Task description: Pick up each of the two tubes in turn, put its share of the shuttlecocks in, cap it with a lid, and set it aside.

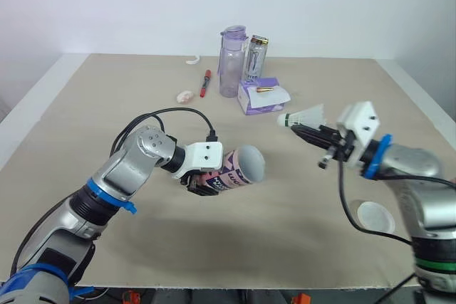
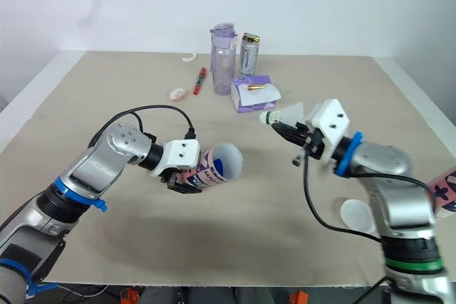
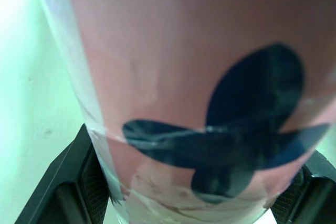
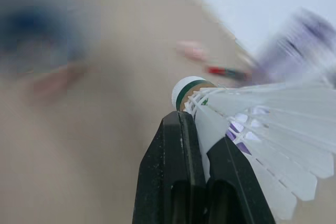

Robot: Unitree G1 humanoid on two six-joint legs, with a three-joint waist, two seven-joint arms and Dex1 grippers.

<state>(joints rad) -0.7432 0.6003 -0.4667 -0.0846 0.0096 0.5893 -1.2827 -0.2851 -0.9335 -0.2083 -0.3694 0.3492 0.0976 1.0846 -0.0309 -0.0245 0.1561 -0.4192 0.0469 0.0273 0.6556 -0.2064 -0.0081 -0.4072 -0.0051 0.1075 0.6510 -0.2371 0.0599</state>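
Observation:
My left gripper (image 1: 204, 179) is shut on a pink tube (image 1: 239, 169) with dark blue print, held above the table with its open mouth turned toward the right; the same tube (image 3: 199, 103) sits between the black fingers (image 3: 68, 192) in the left wrist view. To the right, my right gripper (image 1: 305, 131) is shut on a white shuttlecock (image 1: 303, 117), its green-banded cork (image 4: 187, 91) pointing left toward the tube's mouth, a short gap away. A white lid (image 1: 375, 216) lies on the table under my right arm. A second pink tube (image 2: 447, 191) peeks in at the right edge.
At the back of the table (image 1: 107, 105) stand a clear purple bottle (image 1: 231, 62), a silver can (image 1: 256, 58) and a purple tissue pack (image 1: 261, 95). A red pen (image 1: 205, 82), a small pink lump (image 1: 185, 95) and a white curved scrap (image 1: 193, 60) lie to their left.

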